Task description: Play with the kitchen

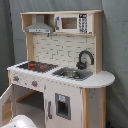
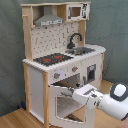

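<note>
The kitchen [image 1: 60, 65] [image 2: 62, 55] is standing upright before a grey curtain [image 1: 116, 45], filling most of both exterior views. In the second exterior view its oven door [image 2: 62, 102] is hanging swung open at about 6 o'clock from the hob [image 2: 52, 59], and the arm [image 2: 107, 102] is reaching in from 4 o'clock, with the gripper [image 2: 75, 93] sitting at the door's top edge; whether its fingers are gripping anything I cannot tell. The faucet [image 2: 74, 40] and sink [image 2: 82, 50] are lying at 3 o'clock from the hob, under the microwave [image 2: 76, 12]. The hood [image 2: 49, 20] is hanging at 12 o'clock above the hob.
</note>
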You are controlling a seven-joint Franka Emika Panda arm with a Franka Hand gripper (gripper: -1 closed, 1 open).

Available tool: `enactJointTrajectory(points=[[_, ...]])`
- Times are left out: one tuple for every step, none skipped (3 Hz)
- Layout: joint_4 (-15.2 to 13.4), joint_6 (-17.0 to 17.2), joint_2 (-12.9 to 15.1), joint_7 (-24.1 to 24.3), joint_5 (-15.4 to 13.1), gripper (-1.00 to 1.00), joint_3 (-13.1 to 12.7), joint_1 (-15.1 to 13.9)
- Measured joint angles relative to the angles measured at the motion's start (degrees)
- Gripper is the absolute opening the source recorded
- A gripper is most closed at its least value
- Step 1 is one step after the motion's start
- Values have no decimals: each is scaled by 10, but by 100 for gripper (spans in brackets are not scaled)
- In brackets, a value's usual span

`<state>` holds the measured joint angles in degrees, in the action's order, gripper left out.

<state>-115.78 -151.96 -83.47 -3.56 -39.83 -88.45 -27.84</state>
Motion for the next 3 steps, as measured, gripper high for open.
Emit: enactJointTrajectory(points=[[-35,-38,22,0,6,100,16,3],[-74,-38,56,-2,7,100,18,28],[-120,-37,71,-2,7,100,41,59]])
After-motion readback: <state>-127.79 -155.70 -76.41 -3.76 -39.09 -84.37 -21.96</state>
